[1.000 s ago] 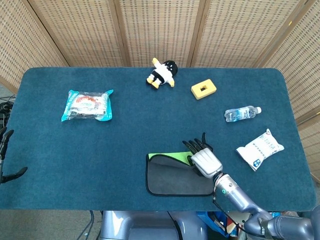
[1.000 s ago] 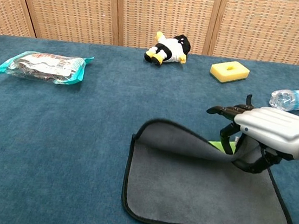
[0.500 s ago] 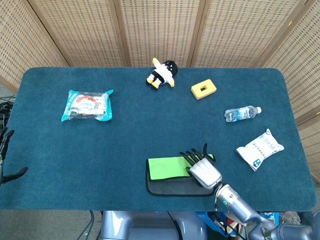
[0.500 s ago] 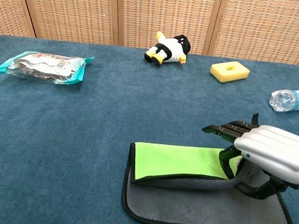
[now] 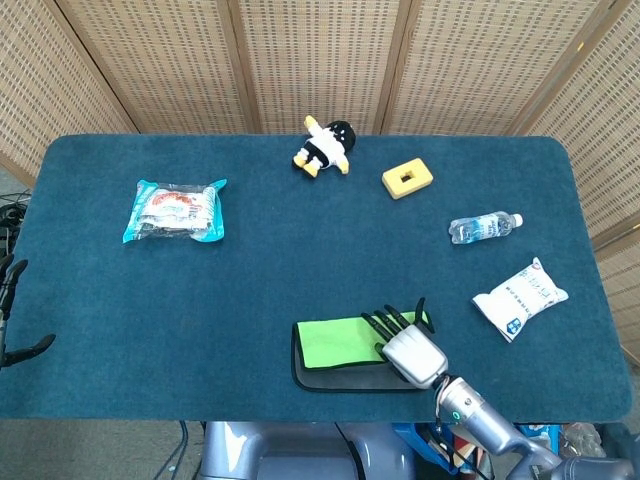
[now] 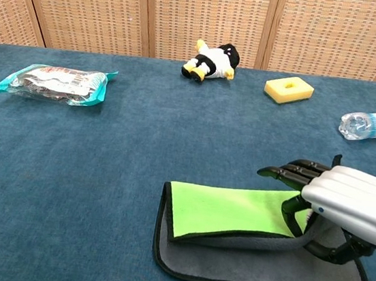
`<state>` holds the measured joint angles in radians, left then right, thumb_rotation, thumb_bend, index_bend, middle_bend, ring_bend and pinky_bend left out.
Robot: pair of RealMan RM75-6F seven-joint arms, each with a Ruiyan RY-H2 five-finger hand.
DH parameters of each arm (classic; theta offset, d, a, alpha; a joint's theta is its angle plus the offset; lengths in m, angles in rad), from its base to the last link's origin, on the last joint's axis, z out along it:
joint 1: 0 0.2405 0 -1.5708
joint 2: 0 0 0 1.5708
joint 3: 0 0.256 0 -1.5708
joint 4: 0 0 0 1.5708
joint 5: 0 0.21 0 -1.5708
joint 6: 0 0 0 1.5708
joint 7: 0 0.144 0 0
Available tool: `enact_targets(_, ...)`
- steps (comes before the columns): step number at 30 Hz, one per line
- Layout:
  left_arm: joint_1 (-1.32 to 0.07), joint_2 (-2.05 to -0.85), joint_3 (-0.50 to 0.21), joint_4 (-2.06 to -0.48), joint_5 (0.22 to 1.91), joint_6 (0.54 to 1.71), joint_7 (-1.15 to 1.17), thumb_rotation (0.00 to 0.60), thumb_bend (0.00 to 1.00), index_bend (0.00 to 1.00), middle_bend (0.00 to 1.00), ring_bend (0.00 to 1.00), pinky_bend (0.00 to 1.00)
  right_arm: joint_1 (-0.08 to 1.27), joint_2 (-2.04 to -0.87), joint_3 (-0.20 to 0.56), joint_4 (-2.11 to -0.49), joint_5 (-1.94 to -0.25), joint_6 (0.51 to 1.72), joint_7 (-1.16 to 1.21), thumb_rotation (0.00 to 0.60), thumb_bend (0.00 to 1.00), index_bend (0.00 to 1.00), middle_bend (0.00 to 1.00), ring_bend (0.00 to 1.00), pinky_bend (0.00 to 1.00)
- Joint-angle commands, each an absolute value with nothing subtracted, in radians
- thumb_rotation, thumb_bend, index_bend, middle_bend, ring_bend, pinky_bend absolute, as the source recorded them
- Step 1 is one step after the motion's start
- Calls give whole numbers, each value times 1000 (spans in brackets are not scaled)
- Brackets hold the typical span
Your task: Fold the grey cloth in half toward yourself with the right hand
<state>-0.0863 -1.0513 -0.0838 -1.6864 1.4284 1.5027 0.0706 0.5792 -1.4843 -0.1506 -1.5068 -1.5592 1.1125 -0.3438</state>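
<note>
The grey cloth lies near the table's front edge, right of centre. Its far half is turned over toward me, showing a bright green underside with a black hem. A grey strip of the lower layer shows along the front. My right hand is at the cloth's right end, holding the folded edge low over the lower layer, dark fingers pointing left. Only the fingertips of my left hand peek in at the head view's left edge, off the table.
On the blue table: a snack packet at far left, a penguin plush and a yellow sponge block at the back, a water bottle and a white pouch at right.
My right hand has drawn the cloth's far edge toward me and lowered it. The raised grey flap is now turned green side up, its front edge still held off the lower layer. The left hand has not moved.
</note>
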Motion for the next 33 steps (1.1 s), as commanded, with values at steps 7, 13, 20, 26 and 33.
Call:
enact_targets(7,-85,-1050,-83,-1687,1430,1504,69,600,113,0,0,0,0,563,-1475,-171,-1505,-1617,1124,-357,600,530,584,0,0,0)
enact_targets(13,-85,-1049,-83,-1687,1430,1504,67,600,113,0,0,0,0,555,-1479,-176,-1494,-1634,1117,-367,600,311,263,0,0,0)
enact_targets(20,-85,-1050,-84,-1686,1430,1503,68,600,113,0,0,0,0,546,-1458,-179,-1517,-1641,1107,-372,600,0,0,0,0,0)
enact_targets(26,-85,-1050,-83,-1687,1431,1504,69,600,113,0,0,0,0,539,-1418,-176,-1569,-1669,1137,-319,600,0,0,0,0,0)
enact_targets(33,-84,-1050,-83,-1688,1432,1505,71,600,114,0,0,0,0,546,-1357,-146,-1611,-1661,1146,-267,600,0,31,0,0,0)
